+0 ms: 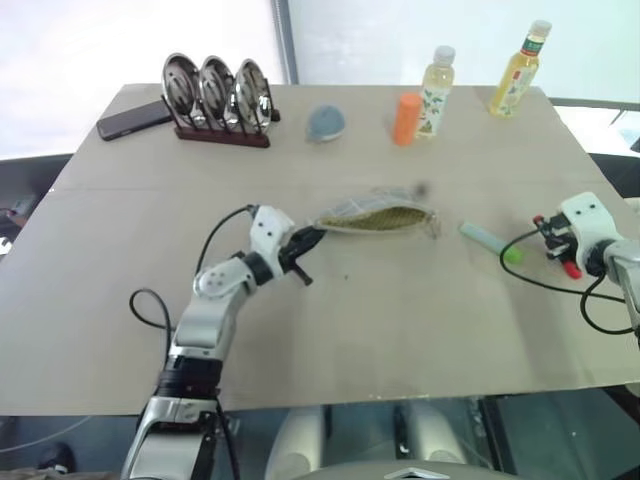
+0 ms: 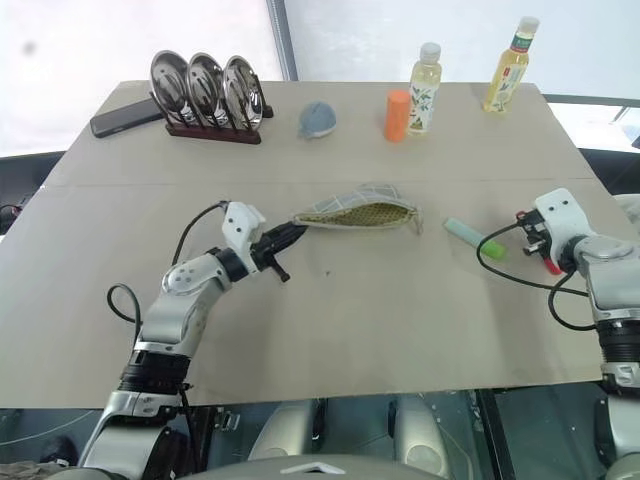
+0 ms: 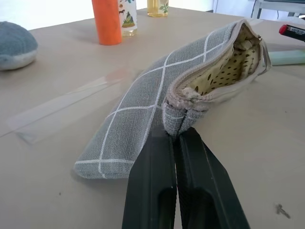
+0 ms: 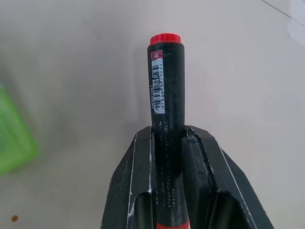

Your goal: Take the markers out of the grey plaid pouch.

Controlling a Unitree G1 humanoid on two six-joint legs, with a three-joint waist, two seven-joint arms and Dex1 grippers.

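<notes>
— Brown tabletop (image 1: 400, 320), bottles and an orange cylinder (image 1: 406, 118) at the back. Where's everything?

— Grey plaid pouch (image 1: 375, 214) lies mid-table, mouth gaping; left gripper (image 3: 177, 136) is pinched tight on its end seam. Teal highlighter (image 1: 490, 241) rests beside it. Right gripper (image 4: 167, 138) is clamped around the black-and-red marker (image 4: 166, 86).

— Handling?

— Pouch looks soft and floppy, best held by the seam. Marker's light, rigid, probably slick; grip mid-barrel.

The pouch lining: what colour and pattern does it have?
Pale yellow with small dark dots, best seen in the left wrist view inside the open pouch.
</notes>
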